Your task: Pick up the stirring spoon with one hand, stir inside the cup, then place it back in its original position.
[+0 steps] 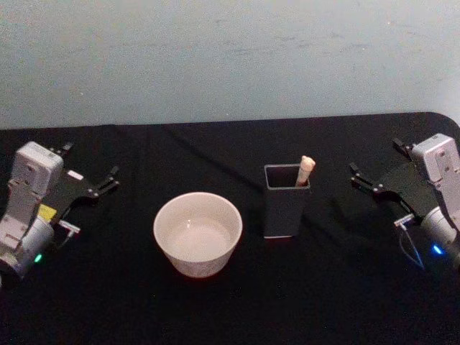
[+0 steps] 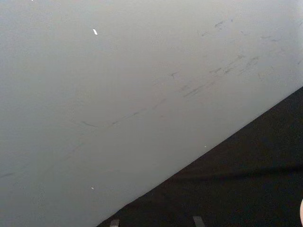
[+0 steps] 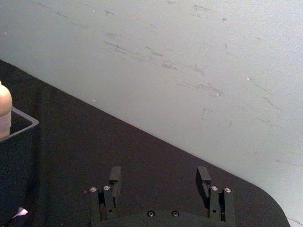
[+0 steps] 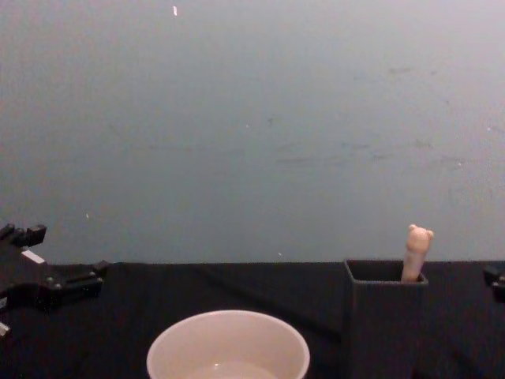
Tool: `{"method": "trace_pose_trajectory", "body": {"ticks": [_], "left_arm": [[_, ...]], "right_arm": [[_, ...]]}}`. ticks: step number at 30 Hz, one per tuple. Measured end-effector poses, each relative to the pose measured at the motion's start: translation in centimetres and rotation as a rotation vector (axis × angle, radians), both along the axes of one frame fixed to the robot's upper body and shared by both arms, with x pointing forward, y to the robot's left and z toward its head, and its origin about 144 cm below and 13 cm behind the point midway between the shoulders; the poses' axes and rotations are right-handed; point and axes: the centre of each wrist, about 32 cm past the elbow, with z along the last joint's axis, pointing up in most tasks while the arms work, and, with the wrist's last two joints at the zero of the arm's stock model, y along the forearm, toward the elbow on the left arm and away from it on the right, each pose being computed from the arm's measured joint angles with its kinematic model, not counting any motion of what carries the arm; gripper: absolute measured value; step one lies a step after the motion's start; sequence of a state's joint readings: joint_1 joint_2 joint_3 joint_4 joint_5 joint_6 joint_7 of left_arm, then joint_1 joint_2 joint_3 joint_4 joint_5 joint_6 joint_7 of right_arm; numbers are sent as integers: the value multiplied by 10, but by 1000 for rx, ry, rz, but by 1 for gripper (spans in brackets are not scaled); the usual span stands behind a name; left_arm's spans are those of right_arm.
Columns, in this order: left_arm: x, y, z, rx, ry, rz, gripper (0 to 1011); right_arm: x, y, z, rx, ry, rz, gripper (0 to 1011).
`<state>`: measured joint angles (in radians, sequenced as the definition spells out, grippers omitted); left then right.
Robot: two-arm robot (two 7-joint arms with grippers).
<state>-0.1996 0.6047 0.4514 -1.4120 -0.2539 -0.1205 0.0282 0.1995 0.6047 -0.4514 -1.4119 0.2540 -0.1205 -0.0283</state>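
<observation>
Head view: the stirring spoon (image 1: 307, 169) stands upright in the dark holder (image 1: 284, 212), right of the cup (image 1: 195, 263). The right gripper (image 1: 355, 177), fingers apart, is nearer than the left gripper (image 1: 113, 178), likewise spread.

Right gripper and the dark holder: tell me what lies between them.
Only bare black table separates the right gripper from the holder, in the head view.
</observation>
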Motion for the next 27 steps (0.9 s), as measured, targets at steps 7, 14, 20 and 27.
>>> {"method": "trace_pose_trajectory", "body": {"ticks": [7,14,20,27], "left_arm": [[0,0,0,0,0,0,1001],[0,0,0,0,0,0,1001],[0,0,0,0,0,0,1001],[0,0,0,0,0,0,1001]], "right_arm": [[0,0,0,0,0,0,1002],[0,0,0,0,0,0,1002],[0,0,0,0,0,0,1002],[0,0,0,0,0,0,1002]]}}
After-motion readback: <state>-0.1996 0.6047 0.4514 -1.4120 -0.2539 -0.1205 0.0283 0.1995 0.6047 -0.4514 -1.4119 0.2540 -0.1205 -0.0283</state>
